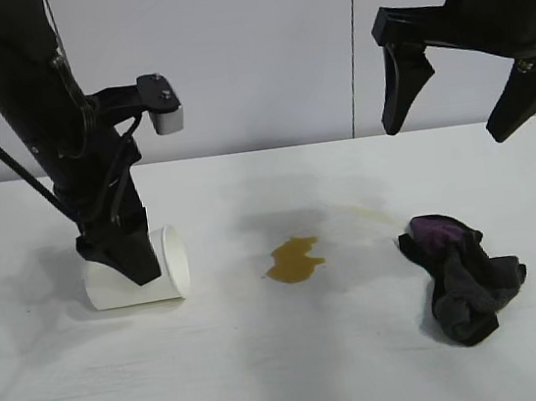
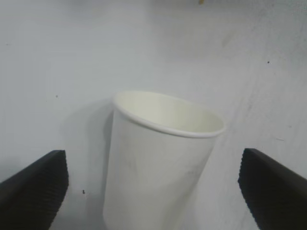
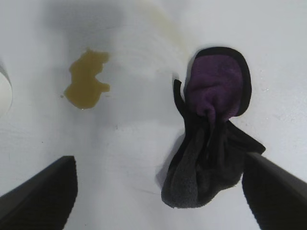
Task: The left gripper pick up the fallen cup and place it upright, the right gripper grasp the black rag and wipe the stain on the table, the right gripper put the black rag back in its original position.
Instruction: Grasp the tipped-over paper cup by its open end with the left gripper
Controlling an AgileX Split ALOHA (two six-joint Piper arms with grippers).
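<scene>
The white paper cup (image 1: 131,282) lies on its side at the left of the table (image 1: 291,375), its rim toward the stain. My left gripper (image 1: 138,265) is down at the cup, open, one finger on each side of its body and gaps between. In the left wrist view the cup (image 2: 158,158) lies between the fingertips (image 2: 33,187) without touching them. The yellowish-brown stain (image 1: 294,259) is in the middle. The black rag (image 1: 464,278) with its purple patch lies at the right. My right gripper (image 1: 451,127) hangs open high above the rag (image 3: 211,139), holding nothing.
A faint thin streak lies apart from the stain, toward the rag. The stain (image 3: 86,86) and a sliver of the cup's rim (image 3: 4,91) show in the right wrist view. A pale wall stands behind the table's far edge.
</scene>
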